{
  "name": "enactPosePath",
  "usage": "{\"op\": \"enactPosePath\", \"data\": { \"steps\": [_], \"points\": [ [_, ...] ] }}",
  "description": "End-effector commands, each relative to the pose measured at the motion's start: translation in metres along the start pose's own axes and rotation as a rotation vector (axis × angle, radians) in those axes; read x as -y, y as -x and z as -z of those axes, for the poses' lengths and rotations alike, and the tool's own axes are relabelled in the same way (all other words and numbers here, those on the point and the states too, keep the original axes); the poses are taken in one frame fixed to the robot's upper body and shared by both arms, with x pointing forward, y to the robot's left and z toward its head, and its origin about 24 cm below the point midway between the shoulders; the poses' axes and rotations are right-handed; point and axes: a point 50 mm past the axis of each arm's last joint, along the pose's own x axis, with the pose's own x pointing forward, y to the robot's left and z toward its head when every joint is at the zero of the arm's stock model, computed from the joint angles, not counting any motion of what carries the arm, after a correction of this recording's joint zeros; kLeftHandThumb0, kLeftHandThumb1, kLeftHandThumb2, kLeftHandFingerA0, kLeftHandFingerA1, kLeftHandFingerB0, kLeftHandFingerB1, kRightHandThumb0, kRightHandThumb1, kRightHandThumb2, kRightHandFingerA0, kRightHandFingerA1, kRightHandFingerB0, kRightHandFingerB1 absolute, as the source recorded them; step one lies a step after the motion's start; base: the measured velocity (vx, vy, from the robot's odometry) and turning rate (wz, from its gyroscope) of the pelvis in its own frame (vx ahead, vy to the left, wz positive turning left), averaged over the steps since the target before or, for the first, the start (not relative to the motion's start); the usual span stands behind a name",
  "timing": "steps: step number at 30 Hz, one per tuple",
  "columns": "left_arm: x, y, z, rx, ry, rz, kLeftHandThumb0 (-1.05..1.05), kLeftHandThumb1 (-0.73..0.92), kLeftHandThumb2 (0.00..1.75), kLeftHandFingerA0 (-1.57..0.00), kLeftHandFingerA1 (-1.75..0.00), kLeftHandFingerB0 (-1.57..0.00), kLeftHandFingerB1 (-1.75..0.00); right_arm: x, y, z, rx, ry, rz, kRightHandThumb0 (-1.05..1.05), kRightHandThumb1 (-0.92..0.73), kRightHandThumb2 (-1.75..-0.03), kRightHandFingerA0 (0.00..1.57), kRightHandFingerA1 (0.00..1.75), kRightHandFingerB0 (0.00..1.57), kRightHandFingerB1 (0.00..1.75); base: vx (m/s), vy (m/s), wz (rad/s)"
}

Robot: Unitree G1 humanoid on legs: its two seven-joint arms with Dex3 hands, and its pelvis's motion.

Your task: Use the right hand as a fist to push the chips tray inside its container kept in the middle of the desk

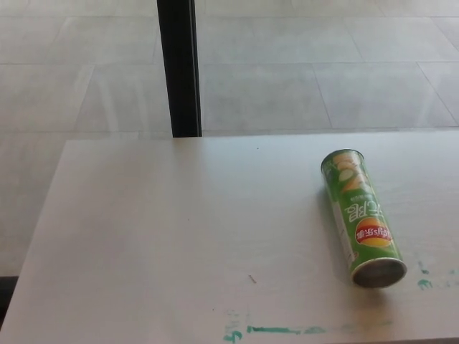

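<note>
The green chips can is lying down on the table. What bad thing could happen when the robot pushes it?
1. The chips can lies on its side, so an off-centre push would likely make it roll or spin away.
2. It sits toward the right of the table, so it might travel off that side.
3. Neither hand is in view, so the fist's aim cannot be checked.
</note>
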Motion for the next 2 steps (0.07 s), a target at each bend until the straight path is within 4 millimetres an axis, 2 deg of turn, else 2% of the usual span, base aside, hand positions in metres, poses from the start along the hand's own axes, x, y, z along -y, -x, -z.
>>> {"op": "enactPosePath", "data": {
  "steps": [1, 2],
  "points": [
    [-0.0073, -0.0002, -0.0047, 0.011, 0.024, -0.015, -0.68, 0.88, 0.66, -0.61, -0.73, -0.49, -0.53, -0.0082, 0.0016, 0.0065, -0.004, -0.201, 0.104, -0.49, -0.58, -0.93, 0.82, 0.8, 0.54, 0.62, 0.0, 0.0, 0.0],
    [-0.0073, -0.0002, -0.0047, 0.011, 0.024, -0.015, -0.68, 0.88, 0.66, -0.61, -0.73, -0.49, -0.53, -0.0082, 0.0016, 0.0065, -0.004, -0.201, 0.104, -0.49, -0.58, -0.93, 0.82, 0.8, 0.54, 0.62, 0.0, 0.0, 0.0]
  ]
}}
